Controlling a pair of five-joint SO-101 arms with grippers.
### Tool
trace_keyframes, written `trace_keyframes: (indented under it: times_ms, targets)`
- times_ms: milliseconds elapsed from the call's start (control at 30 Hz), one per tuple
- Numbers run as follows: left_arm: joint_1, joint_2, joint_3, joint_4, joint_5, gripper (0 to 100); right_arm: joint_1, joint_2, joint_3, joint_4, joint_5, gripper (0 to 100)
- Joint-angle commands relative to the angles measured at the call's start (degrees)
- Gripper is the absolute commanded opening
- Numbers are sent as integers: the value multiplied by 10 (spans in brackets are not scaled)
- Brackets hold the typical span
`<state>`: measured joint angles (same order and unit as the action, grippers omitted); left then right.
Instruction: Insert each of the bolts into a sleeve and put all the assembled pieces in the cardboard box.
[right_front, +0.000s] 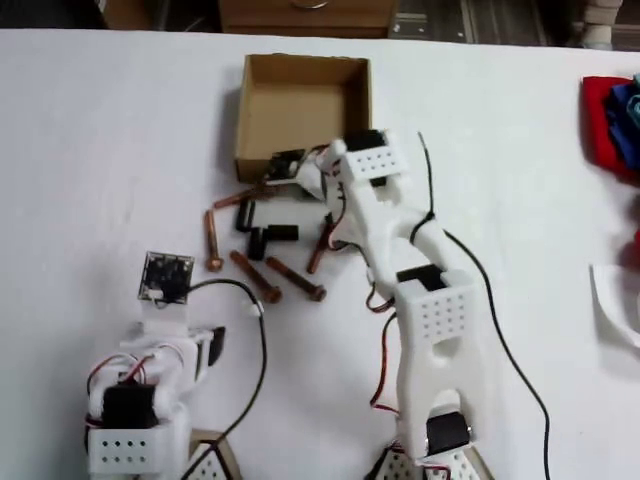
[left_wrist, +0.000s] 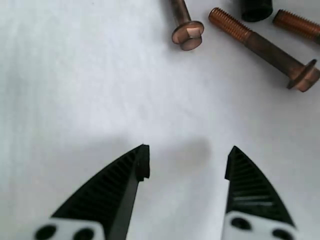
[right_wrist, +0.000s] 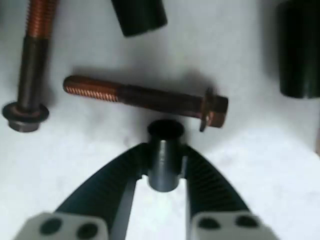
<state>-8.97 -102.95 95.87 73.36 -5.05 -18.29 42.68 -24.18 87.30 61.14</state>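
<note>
My right gripper (right_wrist: 165, 172) is shut on a short black sleeve (right_wrist: 165, 145), held just above the table. Right in front of it lies a copper bolt (right_wrist: 145, 97), crosswise to the fingers. A second bolt (right_wrist: 29, 65) and two more black sleeves (right_wrist: 139, 15) (right_wrist: 300, 50) lie around it. In the high view this gripper (right_front: 292, 178) is at the near edge of the cardboard box (right_front: 250, 110), which looks empty. Several bolts (right_front: 255, 277) and sleeves (right_front: 256, 243) lie scattered below the box. My left gripper (left_wrist: 187, 157) hangs open over bare table, short of two bolt heads (left_wrist: 187, 35) (left_wrist: 302, 80).
The left arm (right_front: 135, 410) sits at the near left of the table, the right arm (right_front: 430, 320) stretches from the near edge towards the box. Red and blue cloth (right_front: 612, 115) and a white object (right_front: 615, 300) lie at the right edge.
</note>
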Motion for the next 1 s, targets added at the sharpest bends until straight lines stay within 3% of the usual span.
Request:
trace_keyframes:
  times_ms: [0,233,533,700,967]
  targets:
    - [-6,-14,12,4,-2,260,30,0,4,27,-18,51]
    - [-6,-14,12,4,-2,260,59,-1,5,99,-37,51]
    - [-6,-14,12,4,-2,260,85,4,8,102,-37,61]
    - [-6,-14,12,4,-2,260,83,4,8,102,-33,192]
    - [-6,-14,12,4,-2,260,83,5,8,99,-32,192]
